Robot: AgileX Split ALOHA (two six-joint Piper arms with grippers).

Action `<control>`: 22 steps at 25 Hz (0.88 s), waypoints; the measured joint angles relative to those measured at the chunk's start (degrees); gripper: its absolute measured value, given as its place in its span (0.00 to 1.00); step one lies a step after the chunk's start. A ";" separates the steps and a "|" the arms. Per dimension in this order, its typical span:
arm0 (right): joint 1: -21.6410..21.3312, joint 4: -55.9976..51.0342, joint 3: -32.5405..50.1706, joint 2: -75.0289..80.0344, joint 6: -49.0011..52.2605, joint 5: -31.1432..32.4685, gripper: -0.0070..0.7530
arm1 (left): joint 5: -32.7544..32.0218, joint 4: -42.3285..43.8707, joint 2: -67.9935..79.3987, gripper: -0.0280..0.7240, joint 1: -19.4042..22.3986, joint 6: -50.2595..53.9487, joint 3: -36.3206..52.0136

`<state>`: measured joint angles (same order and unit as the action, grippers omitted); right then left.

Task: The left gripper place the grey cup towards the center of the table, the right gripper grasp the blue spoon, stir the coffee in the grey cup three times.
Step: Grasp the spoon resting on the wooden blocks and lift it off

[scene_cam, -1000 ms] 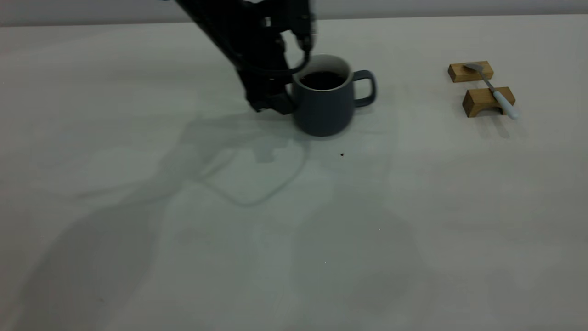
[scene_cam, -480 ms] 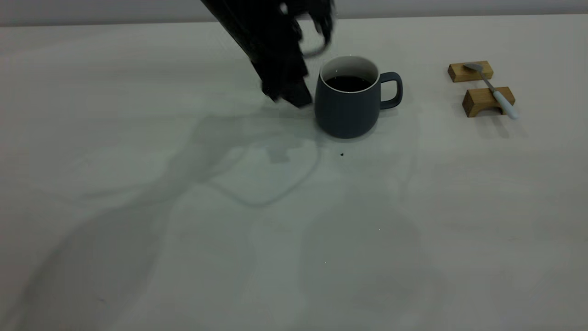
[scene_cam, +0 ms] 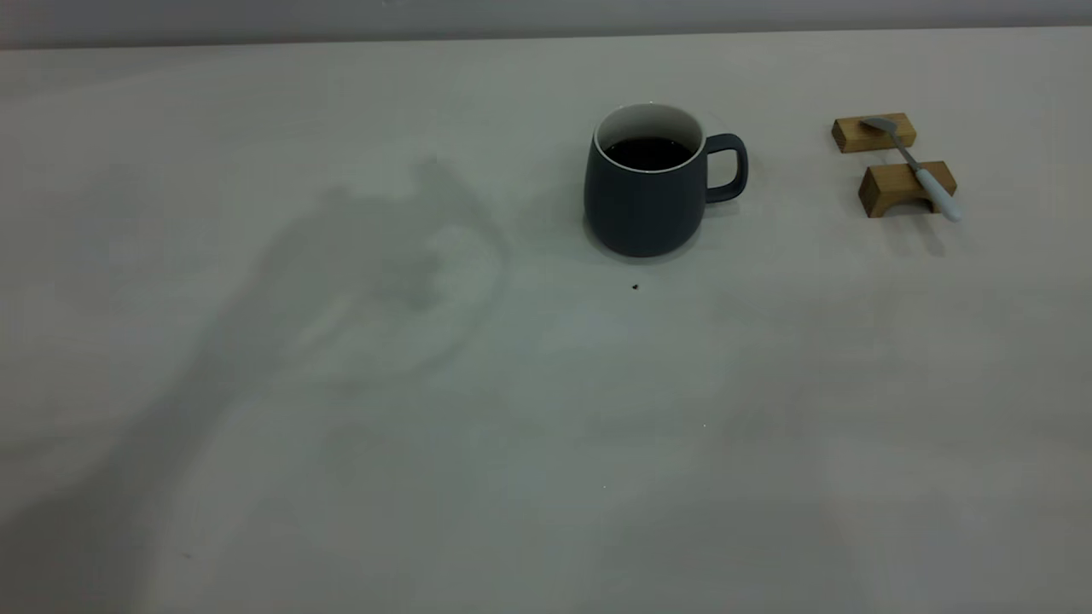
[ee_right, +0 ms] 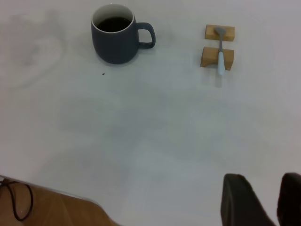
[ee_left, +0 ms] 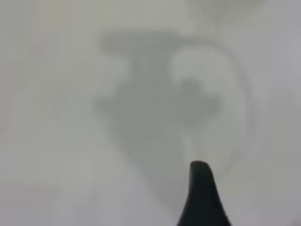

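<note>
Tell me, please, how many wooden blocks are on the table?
2. The far wooden block holds the blue spoon's bowl; the near wooden block carries its handle. Both sit right of the grey cup.

Matte grey cup (scene_cam: 646, 200), wooden blocks (scene_cam: 891, 162).

Two tan wooden blocks (scene_cam: 892, 162) side by side, far right; brown edge strip (ee_right: 51, 209), black cable (ee_right: 19, 202).

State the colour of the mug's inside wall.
White, above the black coffee, in the dark grey matte mug; clearest in the exterior view.
</note>
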<state>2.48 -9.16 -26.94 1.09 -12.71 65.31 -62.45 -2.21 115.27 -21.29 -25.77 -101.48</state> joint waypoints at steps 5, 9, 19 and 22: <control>0.00 0.00 0.00 0.00 0.00 0.00 0.33 | -4.48 7.72 -10.13 0.82 0.00 12.37 0.01; 0.00 0.00 0.00 0.00 0.00 0.00 0.33 | -4.48 8.25 -17.90 0.82 0.00 16.41 2.64; 0.00 0.00 0.00 0.00 0.00 0.00 0.33 | -4.48 5.40 -46.09 0.82 0.00 21.43 31.55; 0.00 0.00 0.00 0.00 0.00 0.00 0.33 | -4.48 2.73 -53.90 0.82 0.00 21.78 41.74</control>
<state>2.48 -9.16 -26.94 1.09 -12.71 65.31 -66.92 0.52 61.37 -21.29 -3.99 -59.74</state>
